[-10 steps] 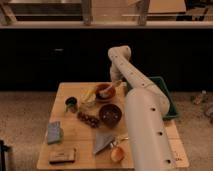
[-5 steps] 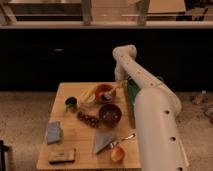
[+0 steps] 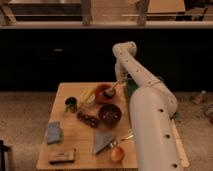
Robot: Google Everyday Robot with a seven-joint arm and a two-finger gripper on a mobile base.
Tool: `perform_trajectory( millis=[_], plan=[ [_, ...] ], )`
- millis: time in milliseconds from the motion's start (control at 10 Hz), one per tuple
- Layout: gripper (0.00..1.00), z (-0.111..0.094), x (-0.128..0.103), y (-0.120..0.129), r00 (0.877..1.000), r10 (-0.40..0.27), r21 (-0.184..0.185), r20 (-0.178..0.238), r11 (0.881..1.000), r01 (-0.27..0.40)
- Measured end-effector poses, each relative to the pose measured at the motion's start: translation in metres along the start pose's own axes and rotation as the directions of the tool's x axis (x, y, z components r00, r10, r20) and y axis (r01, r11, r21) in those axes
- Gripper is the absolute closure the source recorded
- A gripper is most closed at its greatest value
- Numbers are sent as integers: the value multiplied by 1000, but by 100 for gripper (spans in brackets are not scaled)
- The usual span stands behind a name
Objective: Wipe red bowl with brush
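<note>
end effector [image 3: 118,86] blurred over red bowl [image 3: 102,93] (fingers indistinct)

Maroon bowl [image 3: 110,114], blue sponge [image 3: 53,132], dark cup [image 3: 71,103] on table [image 3: 82,145].

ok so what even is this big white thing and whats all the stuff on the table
The white thing is a robot's single arm, seen by one camera looking down from high up behind it. It reaches over a wooden table. Its gripper is at the far end, holding the brush with its head down in the red bowl. In front of that sits a dark maroon bowl. Also there: a small dark cup, a blue sponge, a grey cloth and a round orange-red fruit.
</note>
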Motion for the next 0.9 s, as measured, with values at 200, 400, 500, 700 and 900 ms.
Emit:
perform_trajectory(
  millis=[200, 400, 500, 700, 900],
  plan=[
    [100, 8, -8, -9, 1000, -17, 4, 13, 1000, 17],
    [100, 19, -21, -12, 997, -55, 17, 48, 998, 54],
    [100, 26, -32, -14, 994, -84, 13, 71, 996, 84],
    [100, 35, -43, -1, 986, -121, -22, 115, 992, 124],
    [100, 37, -46, 14, 982, -133, -48, 135, 989, 141]
  ],
)
